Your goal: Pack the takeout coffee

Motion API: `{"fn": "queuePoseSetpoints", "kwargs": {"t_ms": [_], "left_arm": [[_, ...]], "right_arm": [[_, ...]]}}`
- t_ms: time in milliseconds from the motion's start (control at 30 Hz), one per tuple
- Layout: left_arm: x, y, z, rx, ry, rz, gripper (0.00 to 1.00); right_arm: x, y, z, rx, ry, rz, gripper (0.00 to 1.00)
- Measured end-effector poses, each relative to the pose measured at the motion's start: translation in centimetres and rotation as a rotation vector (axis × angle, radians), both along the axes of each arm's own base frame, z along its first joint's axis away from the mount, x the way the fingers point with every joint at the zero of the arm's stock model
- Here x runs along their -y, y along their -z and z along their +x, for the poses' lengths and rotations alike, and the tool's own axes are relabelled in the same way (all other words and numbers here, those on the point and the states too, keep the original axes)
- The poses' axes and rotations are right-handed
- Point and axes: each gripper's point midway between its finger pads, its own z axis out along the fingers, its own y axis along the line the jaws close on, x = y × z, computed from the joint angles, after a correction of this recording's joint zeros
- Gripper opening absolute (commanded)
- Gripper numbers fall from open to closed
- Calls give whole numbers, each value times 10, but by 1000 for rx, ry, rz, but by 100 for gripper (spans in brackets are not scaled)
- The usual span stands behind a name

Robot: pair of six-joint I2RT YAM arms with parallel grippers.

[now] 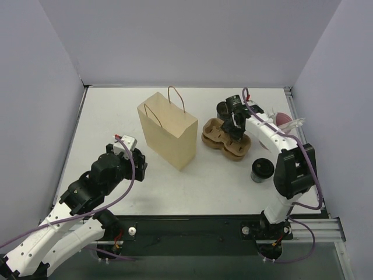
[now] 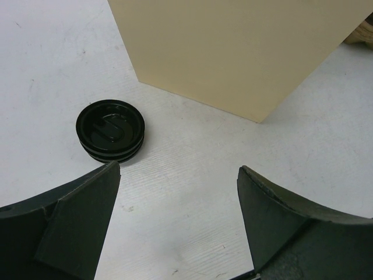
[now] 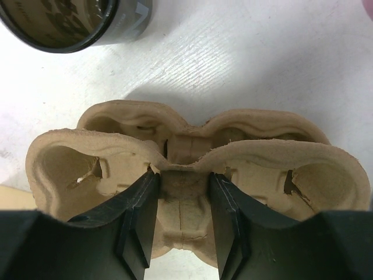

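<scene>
Presently, we find the pulp cup carrier (image 1: 214,135) resting on the table (image 1: 116,116), at three o'clock of the upright paper bag (image 1: 168,131). The right gripper (image 3: 183,192) pinches the carrier's central ridge between its jaws. A black cup (image 1: 262,170) stands apart at five o'clock of the carrier. The left gripper (image 2: 178,175) hovers, jaws spread wide, with a black lid (image 2: 111,129) lying at ten o'clock of it.

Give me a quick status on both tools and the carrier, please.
Left tool open, hovering by lid. Right tool shut on empty carrier, centre ridge. Bag upright beside it; cup outside carrier.
</scene>
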Motion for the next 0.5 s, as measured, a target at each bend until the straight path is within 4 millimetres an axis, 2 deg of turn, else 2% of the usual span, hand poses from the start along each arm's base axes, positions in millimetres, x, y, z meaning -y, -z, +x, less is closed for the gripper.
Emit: {"fn": "queuePoseSetpoints", "kwargs": {"t_ms": [200,267,333,500], "left_arm": [[-10,-2,4,-4,-81,-1,86],[-14,-12,7,-8,-123,-4,85],[-15,-32,13,2,-165,-25,85],[-12,-103,30,75,-265,-167,85]], "right_arm": [[2,-44,-8,86,-20,29,34],[2,-64,-12,129,-32,49,34],[1,-80,-16,167,-42,66,34],[1,-120,-30,252,-77,108,34]]}}
